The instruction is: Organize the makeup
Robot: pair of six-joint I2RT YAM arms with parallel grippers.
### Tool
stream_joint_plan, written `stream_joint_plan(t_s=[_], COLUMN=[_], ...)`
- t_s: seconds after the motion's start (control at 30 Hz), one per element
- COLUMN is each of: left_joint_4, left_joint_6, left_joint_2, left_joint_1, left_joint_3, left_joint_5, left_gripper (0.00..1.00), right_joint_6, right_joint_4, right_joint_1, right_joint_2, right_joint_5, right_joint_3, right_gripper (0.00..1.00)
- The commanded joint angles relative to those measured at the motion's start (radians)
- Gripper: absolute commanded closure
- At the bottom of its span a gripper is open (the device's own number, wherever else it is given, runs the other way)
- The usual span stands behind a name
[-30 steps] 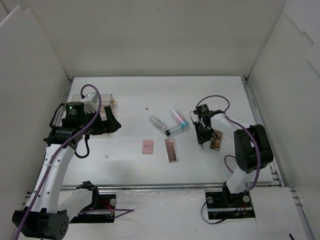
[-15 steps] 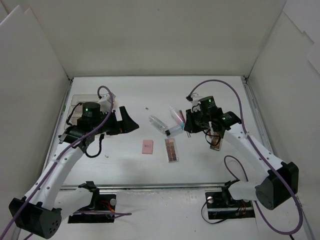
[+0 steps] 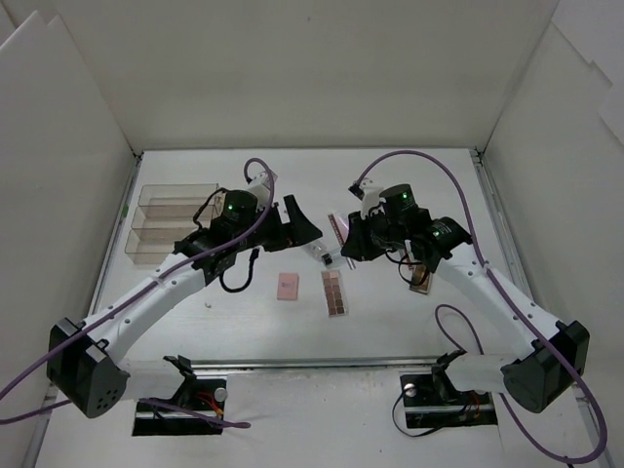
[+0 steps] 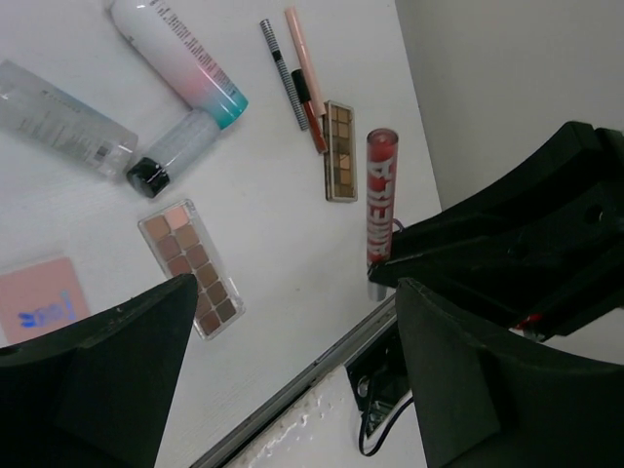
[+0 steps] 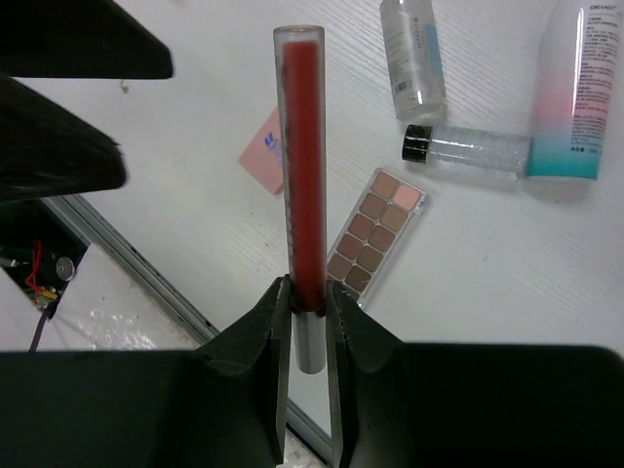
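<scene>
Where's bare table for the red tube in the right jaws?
Bare for the red tube: rear strip along the back wall; near strip between pink compact, palette and front rail, though left arm and right arm overhang it. Crowded: centre, around the clear bottles and pink-and-blue tube.

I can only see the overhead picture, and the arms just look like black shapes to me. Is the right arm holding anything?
Observer: Yes. Its wrist camera shows the right gripper clamped on a clear red tube, near the tube's grey end.
Operator: And the left one?
Observer: The left gripper is wide open, with nothing between its fingers.
Operator: Is the right arm hiding anything from me?
Observer: Yes. The left wrist view shows thin sticks lying beside a small brown palette.
</scene>
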Motion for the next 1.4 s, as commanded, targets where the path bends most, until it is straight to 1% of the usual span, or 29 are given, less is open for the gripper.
stream_joint_plan(t_s=[0.0,0.1,0.13,0.3,0.4,0.43,0.47,0.5,0.57,0.6,0.67,0.77,0.8,0.83,0.87,0.9,0.93,1.0,1.03,1.13,1.17,1.23,1.27,1.33,1.37], left_joint_4=[0.152,0.216,0.226,0.224,0.236,0.249,0.253,0.261,0.26,0.26,0.258,0.249,0.232,0.223,0.209,0.2,0.166,0.139,0.135,0.099,0.095,0.095,0.1,0.147,0.158], left_joint_6=[-0.072,-0.09,-0.097,-0.101,-0.121,-0.126,-0.132,-0.143,-0.15,-0.161,-0.173,-0.189,-0.184,-0.181,-0.179,-0.176,-0.175,-0.172,-0.17,-0.167,-0.158,-0.15,-0.146,-0.143,-0.141], left_joint_2=[0.036,0.067,0.076,0.139,0.151,0.151,0.149,0.148,0.145,0.142,0.133,0.119,0.113,0.102,0.096,0.081,0.068,0.041,0.009,-0.053,-0.062,-0.068,-0.064,-0.009,0.017], left_joint_1=[-0.026,-0.071,-0.085,-0.12,-0.12,-0.129,-0.129,-0.129,-0.129,-0.129,-0.129,-0.129,-0.129,-0.129,-0.12,-0.094,-0.077,-0.031,0.033,0.16,0.255,0.355,0.453,0.547,0.623], left_joint_3=[0.078,0.089,0.101,0.145,0.146,0.136,0.132,0.127,0.124,0.123,0.112,0.103,0.104,0.106,0.107,0.107,0.106,0.089,0.081,0.06,0.057,0.061,0.066,0.092,0.109], left_joint_5=[-0.049,-0.075,-0.084,-0.098,-0.109,-0.109,-0.11,-0.11,-0.112,-0.115,-0.124,-0.152,-0.178,-0.19,-0.202,-0.215,-0.222,-0.242,-0.247,-0.271,-0.276,-0.276,-0.268,-0.207,-0.19], left_gripper=[0.23,0.3,0.35,0.44,0.55,0.65,0.71,0.83,0.95,1.0,1.0,1.0,1.0,1.0,1.0,1.0,1.0,1.0,1.0,1.0,1.0,1.0,1.0,1.0,1.0], right_joint_6=[0.008,0.008,0.008,0.004,0.004,0.004,0.004,0.004,0.005,0.005,0.011,0.025,0.027,0.034,0.04,0.042,0.041,0.048,0.048,0.048,0.048,0.045,0.041,0.03,0.03], right_joint_4=[0.057,0.065,0.067,0.068,0.068,0.068,0.068,0.068,0.068,0.068,0.068,0.068,0.067,0.067,0.067,0.067,0.067,0.065,0.065,0.065,0.065,0.067,0.067,0.065,0.064], right_joint_1=[0.029,0.046,0.049,0.067,0.07,0.072,0.07,0.07,0.07,0.073,0.07,0.072,0.07,0.072,0.07,0.067,0.067,0.053,0.047,0.029,0.008,-0.02,-0.026,-0.043,-0.051], right_joint_2=[-0.008,-0.002,0.0,-0.002,-0.006,-0.008,-0.011,-0.011,-0.014,-0.014,-0.014,-0.014,-0.017,-0.02,-0.022,-0.026,-0.026,-0.038,-0.041,-0.055,-0.057,-0.046,-0.039,-0.02,-0.017], right_joint_5=[-0.042,-0.048,-0.048,-0.053,-0.057,-0.057,-0.057,-0.054,-0.051,-0.05,-0.038,-0.004,0.005,0.036,0.054,0.073,0.073,0.094,0.097,0.146,0.153,0.154,0.156,0.203,0.22], right_joint_3=[0.047,0.048,0.048,0.05,0.049,0.05,0.049,0.045,0.044,0.045,0.048,0.056,0.062,0.064,0.067,0.073,0.076,0.078,0.076,0.065,0.061,0.05,0.047,0.048,0.048], right_gripper=[1.0,1.0,1.0,1.0,1.0,1.0,1.0,1.0,1.0,0.99,0.97,0.64,0.44,0.36,0.32,0.25,0.22,0.19,0.18,0.17,0.17,0.17,0.17,0.17,0.17])
